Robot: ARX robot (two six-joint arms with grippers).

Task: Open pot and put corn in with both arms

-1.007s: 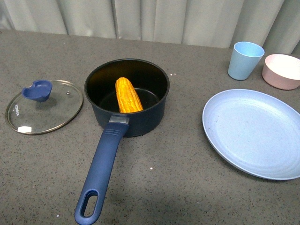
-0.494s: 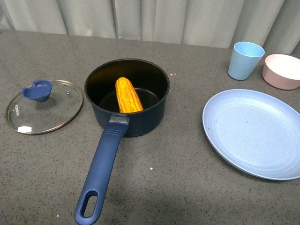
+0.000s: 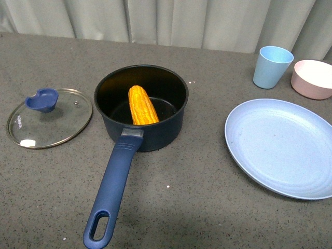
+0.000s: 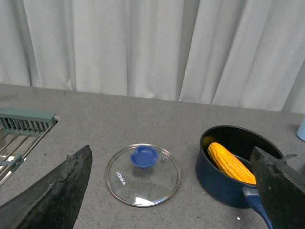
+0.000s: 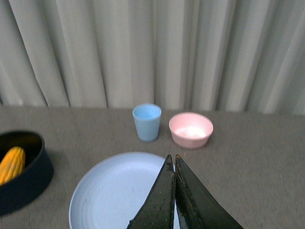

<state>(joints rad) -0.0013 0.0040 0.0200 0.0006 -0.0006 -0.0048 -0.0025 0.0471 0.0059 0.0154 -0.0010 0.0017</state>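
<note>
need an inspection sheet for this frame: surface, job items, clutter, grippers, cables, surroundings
Surface: grey speckled table, a few small white specks.
Job's things: pot uncovered, handle toward the robot; corn inside it, leaning on the far wall; glass lid flat on the table beside the pot, apart from it.
Clutter: blue plate, blue cup, pink bowl; a rack at the edge of the left wrist view.
Grippers: left gripper jaws wide apart, holding nothing; right gripper jaws closed, holding nothing.
Cables: nothing seen.
Surroundings: pale curtain behind the table.
</note>
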